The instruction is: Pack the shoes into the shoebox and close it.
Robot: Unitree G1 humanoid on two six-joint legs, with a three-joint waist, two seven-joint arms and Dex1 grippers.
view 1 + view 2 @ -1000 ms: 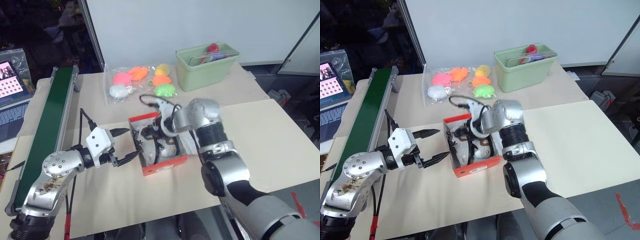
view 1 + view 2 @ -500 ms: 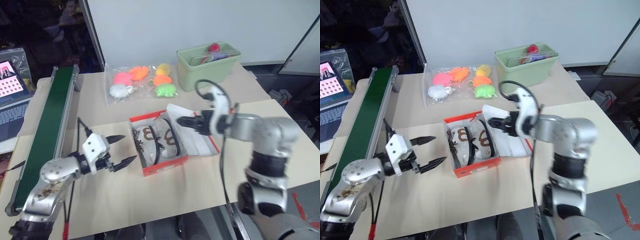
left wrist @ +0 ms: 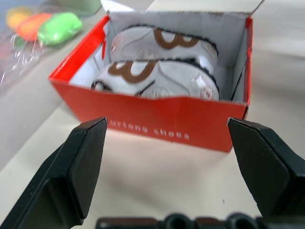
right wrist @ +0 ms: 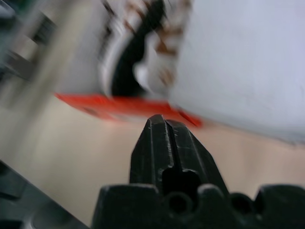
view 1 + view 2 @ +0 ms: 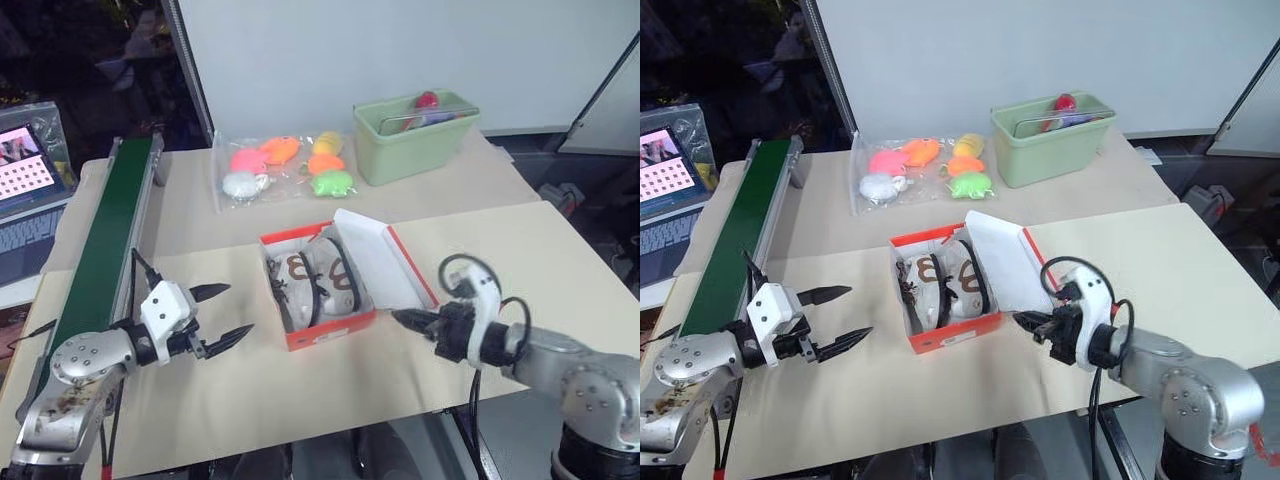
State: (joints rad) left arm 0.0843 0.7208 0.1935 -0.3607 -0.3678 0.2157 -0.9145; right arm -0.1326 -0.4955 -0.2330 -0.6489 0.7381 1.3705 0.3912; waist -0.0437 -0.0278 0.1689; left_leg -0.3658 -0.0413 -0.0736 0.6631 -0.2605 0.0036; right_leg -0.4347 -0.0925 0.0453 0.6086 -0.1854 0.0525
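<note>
Our right gripper, fingers pressed together on nothing, sat just beside the shoebox on the side where its lid leaned open, nearer that lid than our left gripper, which waited wide apart and empty across from the box's other long side. Both shoes lay inside, so we judged only the closing was left.

A beige table carries an open red-orange shoebox just ahead of the left gripper and beside the tip of the right gripper. Beyond the box, farther from both grippers, lie a clear bag of coloured squishy toys and a pale green bin. A green conveyor belt runs along the table's edge on the left gripper's outer side.
</note>
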